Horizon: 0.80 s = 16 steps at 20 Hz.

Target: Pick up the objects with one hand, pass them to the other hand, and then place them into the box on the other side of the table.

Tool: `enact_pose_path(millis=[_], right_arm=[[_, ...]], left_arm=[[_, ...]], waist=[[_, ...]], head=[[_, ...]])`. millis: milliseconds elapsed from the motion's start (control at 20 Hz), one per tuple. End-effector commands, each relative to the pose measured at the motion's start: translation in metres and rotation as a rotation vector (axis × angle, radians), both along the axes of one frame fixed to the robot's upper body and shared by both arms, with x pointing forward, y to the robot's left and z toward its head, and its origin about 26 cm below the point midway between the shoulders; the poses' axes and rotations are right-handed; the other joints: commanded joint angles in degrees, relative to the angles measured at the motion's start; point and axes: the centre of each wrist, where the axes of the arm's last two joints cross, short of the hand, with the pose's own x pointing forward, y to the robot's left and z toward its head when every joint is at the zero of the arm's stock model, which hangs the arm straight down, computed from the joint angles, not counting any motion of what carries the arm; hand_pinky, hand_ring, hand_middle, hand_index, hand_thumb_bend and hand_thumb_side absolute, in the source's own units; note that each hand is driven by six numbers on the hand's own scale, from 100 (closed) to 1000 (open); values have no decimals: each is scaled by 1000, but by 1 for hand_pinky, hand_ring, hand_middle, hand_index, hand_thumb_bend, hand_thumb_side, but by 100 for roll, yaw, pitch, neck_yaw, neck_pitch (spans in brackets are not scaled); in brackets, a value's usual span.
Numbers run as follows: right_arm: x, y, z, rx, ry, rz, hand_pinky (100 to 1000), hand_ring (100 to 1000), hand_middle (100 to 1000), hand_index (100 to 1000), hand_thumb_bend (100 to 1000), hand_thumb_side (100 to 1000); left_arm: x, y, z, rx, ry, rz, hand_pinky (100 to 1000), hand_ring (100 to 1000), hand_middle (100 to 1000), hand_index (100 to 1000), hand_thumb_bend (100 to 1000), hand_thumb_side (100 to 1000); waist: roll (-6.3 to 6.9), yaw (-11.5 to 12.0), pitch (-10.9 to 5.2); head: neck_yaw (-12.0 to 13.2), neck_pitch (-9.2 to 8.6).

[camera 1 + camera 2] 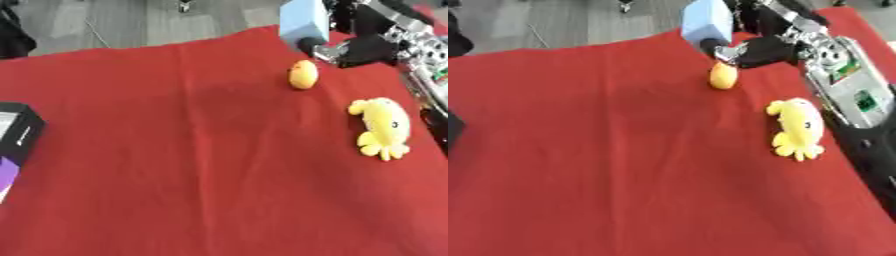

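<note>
My right hand (367, 47) comes in from the upper right, its fingers curled round a light blue block (304, 22) held above the far edge of the red table (175, 150). Just below the block a small orange egg-shaped thing (303, 74) lies on the cloth, apart from the hand. A yellow octopus plush (383, 127) lies near the right edge, beside my right forearm (846, 90). A black box (16, 132) with a purple side stands at the left edge. My left hand shows in no view.
The red cloth covers the whole table, with wide bare room between the box and the toys. Grey floor (131, 22) lies past the far edge. A dark shape (13, 35) stands at the upper left corner.
</note>
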Motion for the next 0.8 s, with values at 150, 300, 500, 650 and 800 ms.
enact_pose_path(millis=[150, 300, 500, 650, 800], right_arm=[[-2, 28, 2, -13, -38, 72, 794, 589, 473, 572, 100, 100], [0, 45, -6, -6, -25, 110, 792, 585, 473, 572, 100, 100], [2, 60, -15, 2, -7, 125, 790, 585, 473, 572, 100, 100], [2, 70, -18, 1, -15, 133, 790, 587, 474, 573, 100, 100], [2, 81, -22, -9, -29, 142, 791, 590, 476, 575, 100, 100]], left_arm=[[-11, -3, 34, 145, -29, -23, 816, 735, 729, 790, 740, 575], [-14, -10, 41, 227, 1, -57, 819, 741, 732, 794, 746, 555], [-19, -24, 56, 362, 30, -113, 824, 751, 740, 803, 754, 527], [-21, -37, 68, 472, 59, -159, 826, 759, 745, 805, 761, 515], [-24, -49, 79, 579, 89, -191, 829, 769, 754, 809, 761, 524]], waist=[[-14, 15, -229], [7, 76, -229], [9, 140, -243], [10, 175, -264], [22, 200, -286]], head=[[154, 100], [281, 124], [243, 144], [160, 145], [64, 156]])
